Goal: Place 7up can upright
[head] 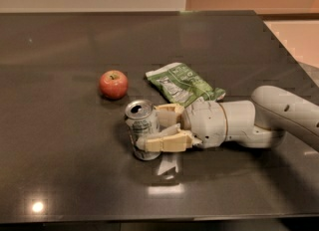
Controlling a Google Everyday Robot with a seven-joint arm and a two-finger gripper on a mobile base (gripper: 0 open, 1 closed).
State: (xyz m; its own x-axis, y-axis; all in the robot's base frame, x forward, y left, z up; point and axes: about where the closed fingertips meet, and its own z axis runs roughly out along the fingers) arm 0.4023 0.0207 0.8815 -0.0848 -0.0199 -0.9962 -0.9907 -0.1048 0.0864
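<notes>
The 7up can [141, 120] is a small silver can with green markings. It stands upright on the dark table [75, 175], open top facing up, just front-right of a red apple. My gripper [149, 129] reaches in from the right at table height. Its tan fingers [164, 144] sit on the far and near sides of the can but do not grip it. The white arm [279, 115] runs off to the right edge.
A red apple [113, 84] sits just behind and left of the can. A green-and-white crinkled snack bag [182, 83] lies behind the gripper, close to the wrist. The table's right edge runs diagonally at the far right.
</notes>
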